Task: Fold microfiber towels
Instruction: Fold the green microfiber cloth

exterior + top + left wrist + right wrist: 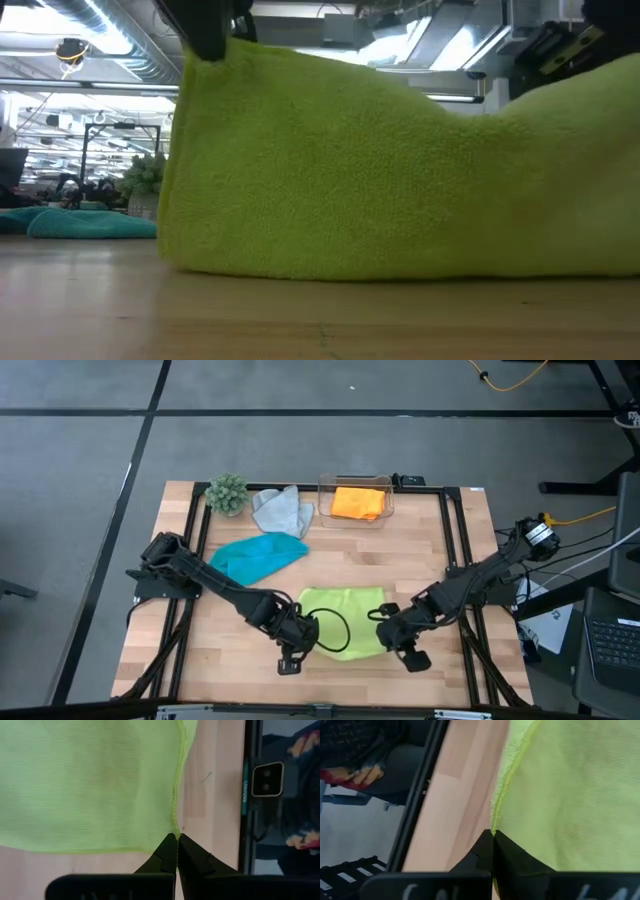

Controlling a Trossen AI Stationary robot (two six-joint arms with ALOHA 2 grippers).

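Note:
The lime green towel (340, 622) lies in the middle of the table near the front edge, and both grippers are shut on it. My left gripper (293, 657) is at its near left corner, my right gripper (405, 652) at its near right corner. In the low view the towel (380, 170) stands up like a curtain, raised at both ends and sagging between them, with its lower part on the table. The turquoise towel (262, 556) and the grey towel (280, 510) lie crumpled farther back. The orange towel (358, 502) sits in a clear box. My left gripper pinches the lime green towel's hemmed corner (174, 827) between its two fingers, slanting down from above. That corner (215, 60) is lifted, and the cloth hangs below it to the table. My right gripper pinches the towel's hemmed edge (495, 822) at the near right corner between its two fingers, slanting down from above. This end (600, 90) is held up, and the cloth sags slack toward the middle.
A small green plant (227, 493) stands at the far left of the table. The clear box (355, 500) is at the far middle. A black metal frame (455, 560) runs along the table's sides. Bare wood shows to the left and right of the lime green towel.

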